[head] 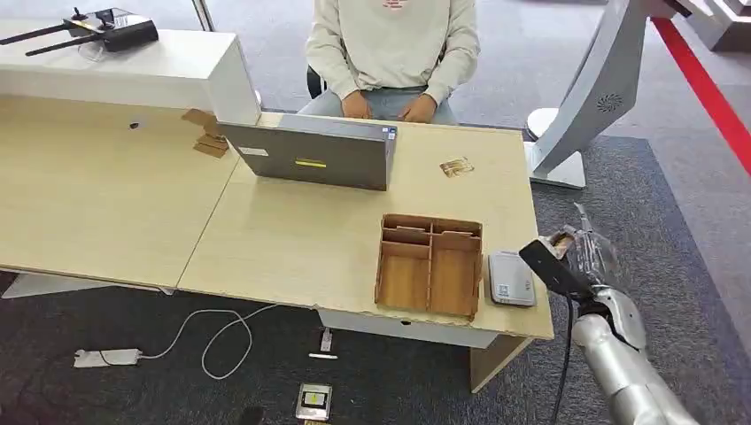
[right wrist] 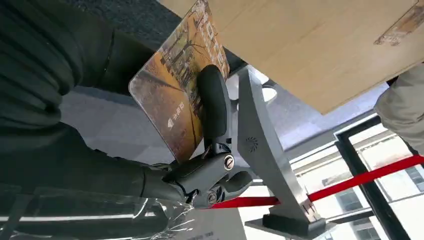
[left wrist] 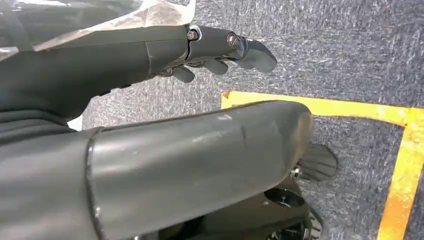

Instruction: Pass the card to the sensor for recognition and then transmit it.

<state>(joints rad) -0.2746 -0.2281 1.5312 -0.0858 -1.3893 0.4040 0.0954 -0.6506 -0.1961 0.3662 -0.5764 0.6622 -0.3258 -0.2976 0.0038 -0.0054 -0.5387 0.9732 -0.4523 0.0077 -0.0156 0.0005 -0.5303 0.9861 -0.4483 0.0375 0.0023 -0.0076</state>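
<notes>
Your head view looks forward and down from high over the desk [head: 292, 239]. Your right wrist view sits tight behind the right hand [right wrist: 210, 150], tilted, sharing that desk's edge. Your left wrist view hangs close behind the left hand [left wrist: 220, 45], facing grey carpet [left wrist: 350, 60].

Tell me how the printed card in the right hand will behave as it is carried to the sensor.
The thin orange-brown printed card looks flat and unbent in the right hand, so it is probably stiff and light. Its glossy face suggests it may be slippery. One dark finger presses across the face, so it could pivot or slide if knocked.
</notes>
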